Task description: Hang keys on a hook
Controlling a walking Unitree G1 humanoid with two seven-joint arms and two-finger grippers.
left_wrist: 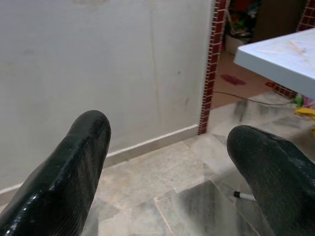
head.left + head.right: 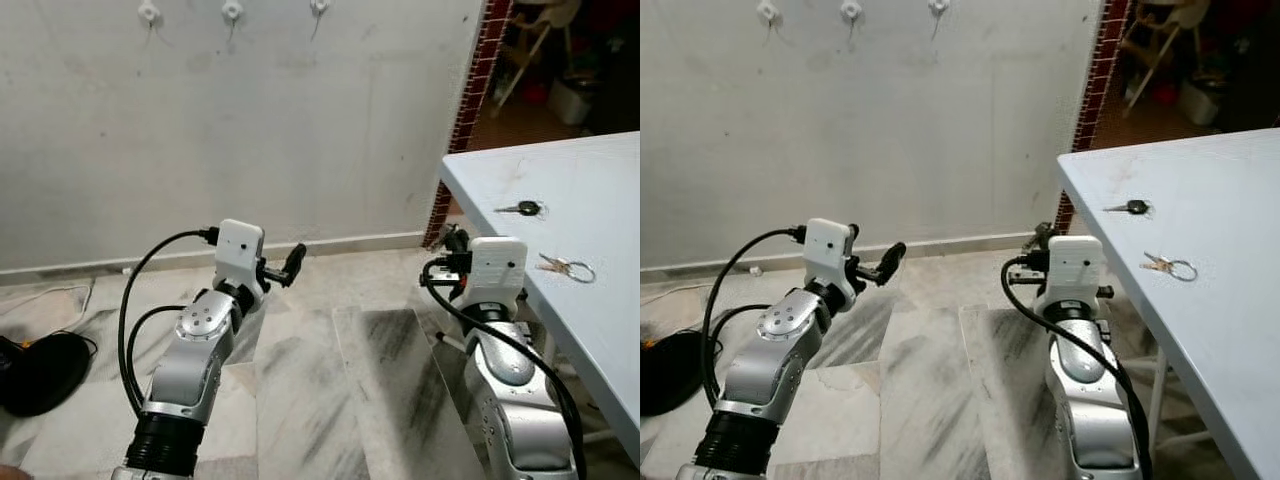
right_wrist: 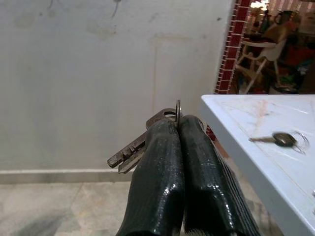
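Three white hooks (image 2: 232, 10) are fixed high on the pale wall, far above both arms. My right gripper (image 3: 178, 123) is shut on a bunch of keys (image 3: 134, 148), pinching their metal ring (image 3: 177, 109) between the fingertips. It is held well above table height beside the corner of the white table (image 2: 610, 170), seen as right gripper (image 2: 455, 240). My left gripper (image 2: 292, 262) is raised in front of me and points toward the wall. Its fingers (image 1: 78, 162) stand wide open with nothing between them.
On the table lie a black-headed key (image 2: 524, 208) and another key bunch on a ring (image 2: 567, 267). A brick pillar (image 2: 472, 95) ends the wall on the right, with a cluttered room beyond. A black object (image 2: 40, 372) with cables sits on the marble floor, left.
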